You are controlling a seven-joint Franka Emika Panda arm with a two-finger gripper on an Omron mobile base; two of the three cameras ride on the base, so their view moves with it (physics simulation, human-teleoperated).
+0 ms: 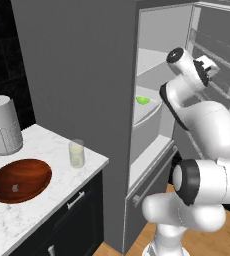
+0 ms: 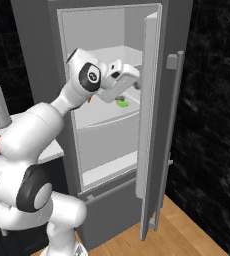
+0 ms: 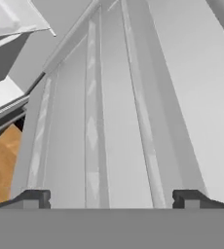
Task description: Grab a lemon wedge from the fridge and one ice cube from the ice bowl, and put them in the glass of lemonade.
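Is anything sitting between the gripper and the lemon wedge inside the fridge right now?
Nothing visible. The fridge door stands open, and the lemon wedge lies in the open on a white shelf. The open, empty gripper points at the inner door, so it must turn toward the wedge.

White Franka Panda arm with dark joints (image 1: 202, 130): rises from low base, elbow bent, forearm angled upward and forward. Two-finger gripper (image 3: 111, 198): raised at far end of arm, dark fingertips (image 3: 36, 198) spread wide apart, nothing between them.
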